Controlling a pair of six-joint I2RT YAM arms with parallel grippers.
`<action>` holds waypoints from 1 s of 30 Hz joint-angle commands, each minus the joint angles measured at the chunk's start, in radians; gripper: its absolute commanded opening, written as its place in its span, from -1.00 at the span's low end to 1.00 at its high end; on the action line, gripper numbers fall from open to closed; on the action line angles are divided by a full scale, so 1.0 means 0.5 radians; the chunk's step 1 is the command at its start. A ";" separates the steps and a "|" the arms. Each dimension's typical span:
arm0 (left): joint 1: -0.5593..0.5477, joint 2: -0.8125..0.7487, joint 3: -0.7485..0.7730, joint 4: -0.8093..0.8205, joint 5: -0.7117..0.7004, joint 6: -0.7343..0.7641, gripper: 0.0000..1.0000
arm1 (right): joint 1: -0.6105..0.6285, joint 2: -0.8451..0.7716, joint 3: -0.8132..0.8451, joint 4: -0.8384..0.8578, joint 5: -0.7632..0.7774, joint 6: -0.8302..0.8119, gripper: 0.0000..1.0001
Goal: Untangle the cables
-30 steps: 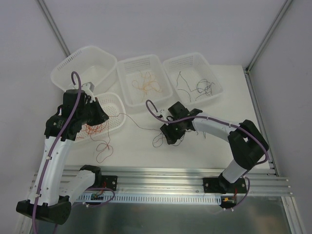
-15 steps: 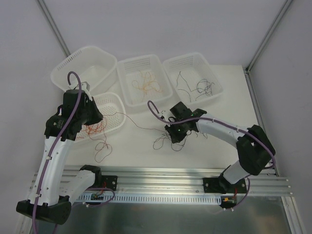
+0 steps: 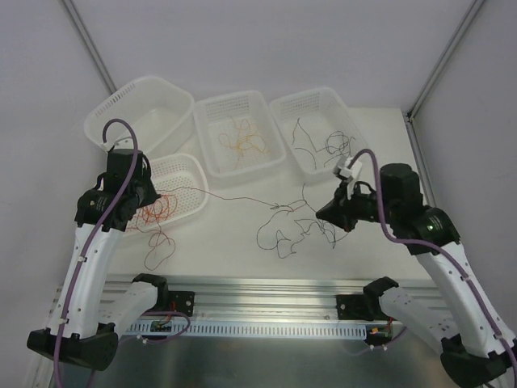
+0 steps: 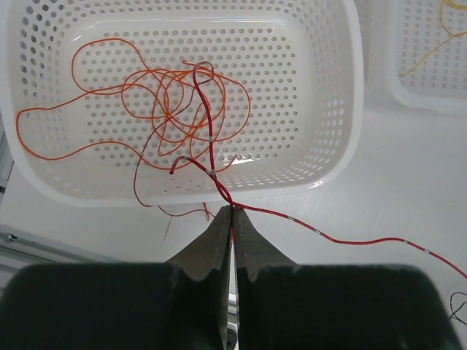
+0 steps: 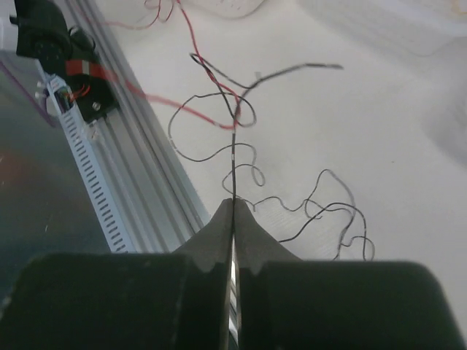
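Two sets of fingers, both pressed together, each pinching one wire. At the left gripper (image 4: 232,217), black fingers (image 4: 208,251) nipping a hair-thin red wire (image 4: 206,124) right at the tips, just short of the near rim of a white perforated plastic basket (image 4: 344,124). Beyond those tips, up over the rim and into a loose tangle of red and orange loops (image 4: 171,109) on the basket floor. Right of the tips, a red strand trailing away across the white tabletop (image 4: 408,168).

At the right gripper (image 5: 233,213), fingers (image 5: 255,248) clamped on a hair-thin black wire (image 5: 235,146) stretched straight ahead of the tips. Just ahead, crossed by another red strand (image 5: 191,36); to the right of the tips, more black loops (image 5: 330,173) lying loose on the tabletop.

Well beyond both sets of fingers, a row of three more white perforated baskets (image 3: 145,83): orange wires (image 3: 241,139) in the middle one, black wires (image 3: 327,145) in the rightmost.
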State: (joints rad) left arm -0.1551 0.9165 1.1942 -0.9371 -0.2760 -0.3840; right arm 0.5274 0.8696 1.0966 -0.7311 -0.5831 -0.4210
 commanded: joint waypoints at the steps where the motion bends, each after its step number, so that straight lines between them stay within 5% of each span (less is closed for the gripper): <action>1: 0.025 0.008 -0.008 -0.049 -0.169 0.016 -1.00 | -0.311 -0.177 -0.085 0.081 -0.441 0.016 -0.99; 7: 0.034 0.014 -0.038 -0.049 -0.144 0.010 -1.00 | -0.738 -0.221 -0.113 0.315 -0.365 0.412 -0.99; 11: 0.052 0.011 -0.038 -0.074 -0.215 0.050 -1.00 | -1.038 -0.184 -0.042 0.315 -0.019 0.676 -0.99; 21: 0.062 -0.051 -0.048 -0.022 0.119 0.038 -1.00 | -0.994 0.399 0.077 -0.047 0.365 0.719 -0.96; 22: 0.062 -0.060 -0.045 -0.019 0.135 0.044 -1.00 | -0.942 0.439 0.080 -0.114 0.487 0.710 -0.87; 23: 0.062 -0.063 -0.041 -0.016 0.147 0.047 -1.00 | -0.826 0.476 0.083 -0.139 0.734 0.704 -0.49; 26: 0.065 -0.072 -0.038 -0.016 0.178 0.059 -1.00 | -0.584 0.577 0.102 -0.210 1.149 0.695 -0.04; 30: 0.062 -0.087 -0.041 -0.016 0.217 0.071 -1.00 | -0.325 0.611 0.083 -0.097 1.320 0.655 0.17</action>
State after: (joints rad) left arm -0.1356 0.8902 1.1641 -0.9619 -0.2077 -0.3721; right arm 0.2962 1.1919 1.1160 -0.7910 -0.0795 -0.0799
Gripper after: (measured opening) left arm 0.007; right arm 0.572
